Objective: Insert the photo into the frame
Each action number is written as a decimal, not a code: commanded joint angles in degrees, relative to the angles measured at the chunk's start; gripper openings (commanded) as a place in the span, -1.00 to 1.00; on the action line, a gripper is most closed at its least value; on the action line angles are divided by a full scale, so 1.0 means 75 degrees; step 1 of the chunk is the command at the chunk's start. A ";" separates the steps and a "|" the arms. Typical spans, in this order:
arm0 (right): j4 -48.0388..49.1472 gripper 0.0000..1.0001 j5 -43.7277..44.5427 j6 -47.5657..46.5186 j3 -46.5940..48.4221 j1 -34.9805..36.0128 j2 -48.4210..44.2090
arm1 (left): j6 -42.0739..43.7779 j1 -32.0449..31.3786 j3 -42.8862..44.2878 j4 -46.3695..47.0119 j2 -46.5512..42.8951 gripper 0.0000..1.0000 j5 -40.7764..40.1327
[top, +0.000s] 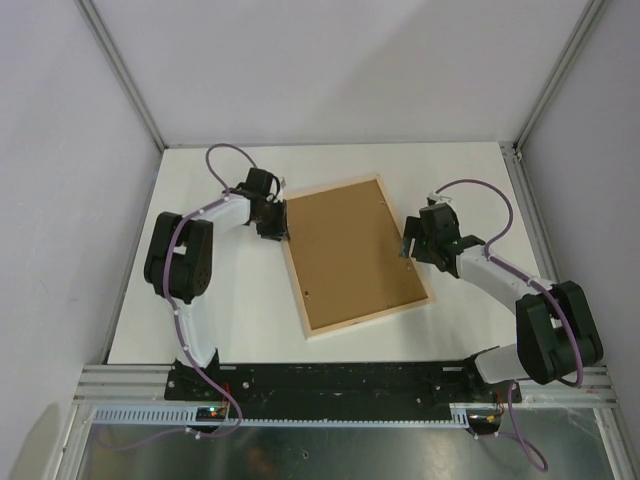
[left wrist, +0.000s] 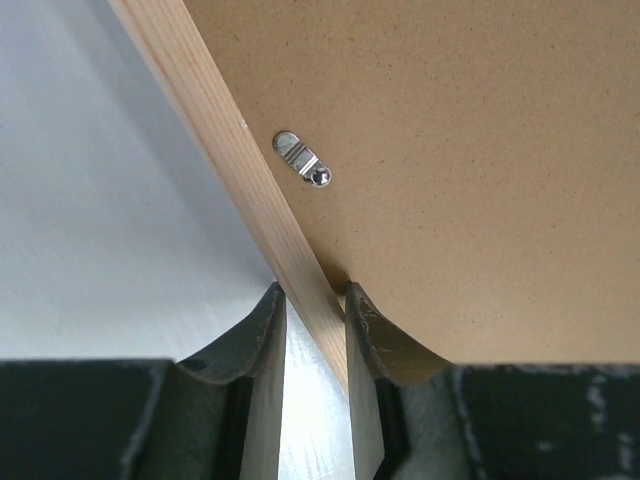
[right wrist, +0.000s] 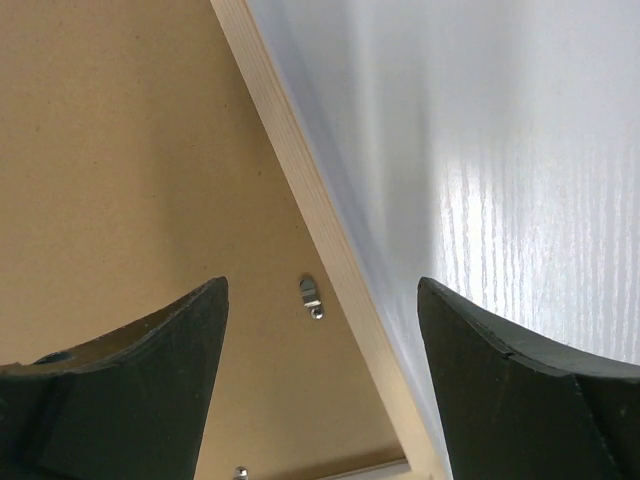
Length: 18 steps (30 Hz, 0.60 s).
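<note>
As frame lies back-up, backing board inside

You have the frame lying back-up in the middle of the table, askew, with the backing board seated in it. Your left gripper straddles its left rail near the far corner. Your right gripper hangs over the right rail opposite.

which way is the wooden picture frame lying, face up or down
Face down: the pale wood-edged rectangular frame shows its brown backing board and a small metal clip upward.
</note>
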 commanded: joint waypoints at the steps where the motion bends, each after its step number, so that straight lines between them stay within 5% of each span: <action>1: -0.0083 0.61 0.0221 -0.0119 -0.0231 0.0295 -0.0020 | 0.1032 0.0077 0.0430 -0.0248 0.0055 -1.00 0.0100; 18: 0.0085 0.30 0.0317 0.0347 -0.0772 0.1070 0.0014 | 0.1432 0.0116 0.0518 -0.0300 0.0117 -1.00 -0.0075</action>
